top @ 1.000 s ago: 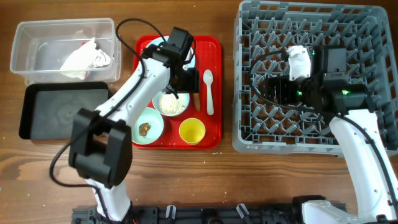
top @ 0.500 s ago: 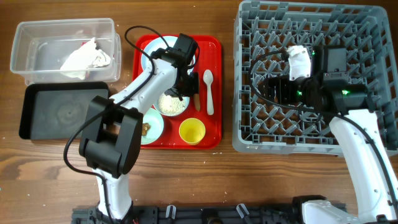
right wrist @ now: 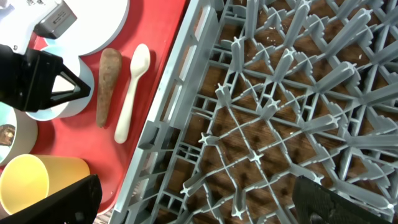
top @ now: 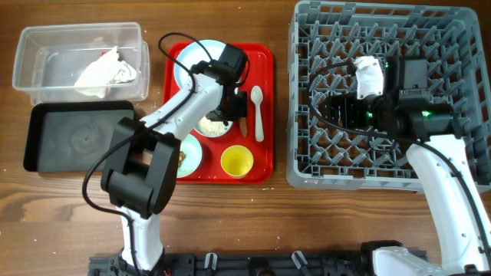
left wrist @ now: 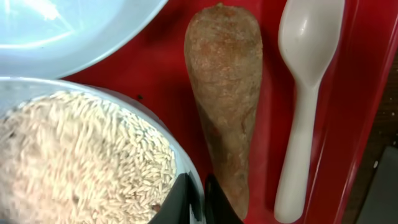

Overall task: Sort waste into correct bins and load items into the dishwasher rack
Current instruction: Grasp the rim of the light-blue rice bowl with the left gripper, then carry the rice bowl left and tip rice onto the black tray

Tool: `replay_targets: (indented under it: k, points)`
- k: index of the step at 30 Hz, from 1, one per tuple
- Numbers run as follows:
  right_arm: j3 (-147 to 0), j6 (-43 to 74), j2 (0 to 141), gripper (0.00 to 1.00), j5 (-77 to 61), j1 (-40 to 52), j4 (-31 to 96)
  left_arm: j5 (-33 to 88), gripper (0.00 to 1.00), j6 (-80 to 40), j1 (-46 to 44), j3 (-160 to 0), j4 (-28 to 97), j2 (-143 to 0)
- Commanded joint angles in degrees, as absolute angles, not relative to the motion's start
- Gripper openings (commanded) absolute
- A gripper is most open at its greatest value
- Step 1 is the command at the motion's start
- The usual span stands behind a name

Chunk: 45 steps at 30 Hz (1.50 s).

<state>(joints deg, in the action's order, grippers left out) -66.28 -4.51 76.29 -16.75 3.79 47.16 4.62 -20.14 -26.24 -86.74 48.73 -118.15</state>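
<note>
Close view from the left wrist: left gripper (left wrist: 200, 199) at lower centre, pinched shut on the rim of the pale blue bowl (left wrist: 74, 87) filled with white rice-like grains (left wrist: 74, 162). Just right of the bowl, lying on the red tray (left wrist: 161, 56): long brown root-like stick (left wrist: 224, 99), then white plastic spoon (left wrist: 305, 93), scoop end uppermost. Edge of pale blue-white plate (left wrist: 62, 25) at upper left. Overhead: right gripper (top: 341, 107) spread wide and empty above the grey dishwasher rack (top: 383, 23) at right. Clear tub (top: 31, 77) and black tray (top: 77, 134) at far left.
</note>
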Motion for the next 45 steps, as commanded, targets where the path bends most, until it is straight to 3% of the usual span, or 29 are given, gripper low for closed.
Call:
replay_targets:
  k: [1,11,18,31,41,45]
  points:
    - [-67.6,-3.9,76.9,1.0,-18.0,3.7,47.0,5.5,0.04,-20.0,-26.7,-86.3,49.1,-119.6]
    - [-67.6,-3.9,76.9,1.0,-18.0,3.7,46.6,8.7,0.04,-19.8,-25.7,-95.4,62.8,-112.2]
    - [-67.6,-3.9,76.9,1.0,-18.0,3.7,46.5,9.9,0.04,-19.7,-19.4,-97.3,68.9,-105.3]
    - [-67.6,-3.9,76.9,1.0,-18.0,3.7,46.5,23.7,0.04,-1.0,8.6,-94.9,79.6,-102.9]
    - [-67.6,-3.9,76.9,1.0,-18.0,3.7,46.8,49.3,0.04,15.7,30.2,-86.2,77.6,-104.0]
    - [-67.6,-3.9,76.9,1.0,-18.0,3.7,46.7,56.9,0.04,16.8,37.2,-82.3,73.7,-105.4]
